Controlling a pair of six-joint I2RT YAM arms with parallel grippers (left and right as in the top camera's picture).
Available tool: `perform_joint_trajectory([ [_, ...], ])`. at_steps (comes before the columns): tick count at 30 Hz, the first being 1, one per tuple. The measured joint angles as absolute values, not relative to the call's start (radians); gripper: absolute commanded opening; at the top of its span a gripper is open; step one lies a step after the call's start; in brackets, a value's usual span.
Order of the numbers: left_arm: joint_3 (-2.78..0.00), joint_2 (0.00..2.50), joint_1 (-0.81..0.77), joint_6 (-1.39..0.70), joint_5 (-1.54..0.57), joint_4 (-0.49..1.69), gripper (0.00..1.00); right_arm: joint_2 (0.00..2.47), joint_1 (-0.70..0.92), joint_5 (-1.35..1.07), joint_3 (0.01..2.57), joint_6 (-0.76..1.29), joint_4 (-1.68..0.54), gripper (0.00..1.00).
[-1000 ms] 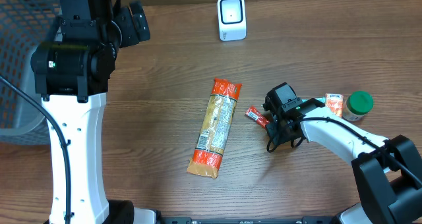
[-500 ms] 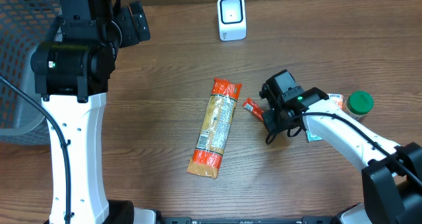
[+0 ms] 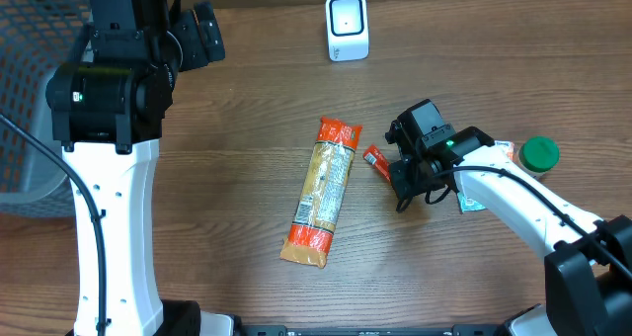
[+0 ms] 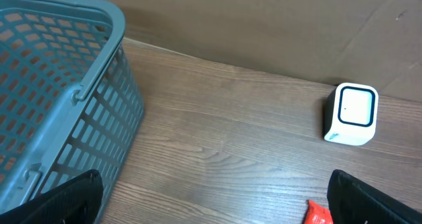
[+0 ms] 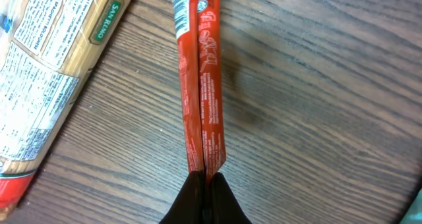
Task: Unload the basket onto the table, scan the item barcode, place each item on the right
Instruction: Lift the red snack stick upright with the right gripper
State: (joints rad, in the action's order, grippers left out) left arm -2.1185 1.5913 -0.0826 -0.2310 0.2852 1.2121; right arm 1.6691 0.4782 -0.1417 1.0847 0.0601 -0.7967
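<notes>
Right gripper (image 5: 206, 183) is clamping one end of the red stick packet (image 5: 201, 85), well short of the scanner (image 3: 347, 26) and to its right, leaving the printed length free for presenting the barcode.

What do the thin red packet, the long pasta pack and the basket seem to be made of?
The red packet is likely glossy plastic or foil film: it shines and has a straight seam down its middle.
The pasta pack is probably clear plastic film with printed orange ends: pale contents show through.
The basket looks like moulded matte teal plastic, with a regular grid of slots.
</notes>
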Motion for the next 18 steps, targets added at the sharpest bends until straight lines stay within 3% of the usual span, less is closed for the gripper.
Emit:
perform_joint_trajectory([
  [18, -2.119, 1.591, -0.083, -0.231, 0.285, 1.212, 1.0, 1.668, 0.479, -0.142, 1.085, 0.078, -0.793, 0.04],
])
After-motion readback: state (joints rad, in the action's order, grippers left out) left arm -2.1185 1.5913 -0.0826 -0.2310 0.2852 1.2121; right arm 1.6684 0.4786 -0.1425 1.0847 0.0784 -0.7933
